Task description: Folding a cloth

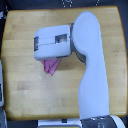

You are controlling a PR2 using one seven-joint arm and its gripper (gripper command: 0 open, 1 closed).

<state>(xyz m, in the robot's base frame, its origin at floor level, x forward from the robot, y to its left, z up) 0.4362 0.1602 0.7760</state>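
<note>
The pink-magenta cloth (50,67) shows only as a small bunched piece on the wooden table (25,90), just below the white gripper housing. Most of the cloth is hidden under the arm. My gripper (47,61) points down at the table and sits right over the cloth. Its fingertips are hidden by the white wrist block (52,42), so I cannot see whether the jaws are open or closed on the fabric.
The white forearm (92,70) runs from the bottom right up across the table's middle. A dark floor surrounds the table. A white object (1,85) lies at the left edge of the view.
</note>
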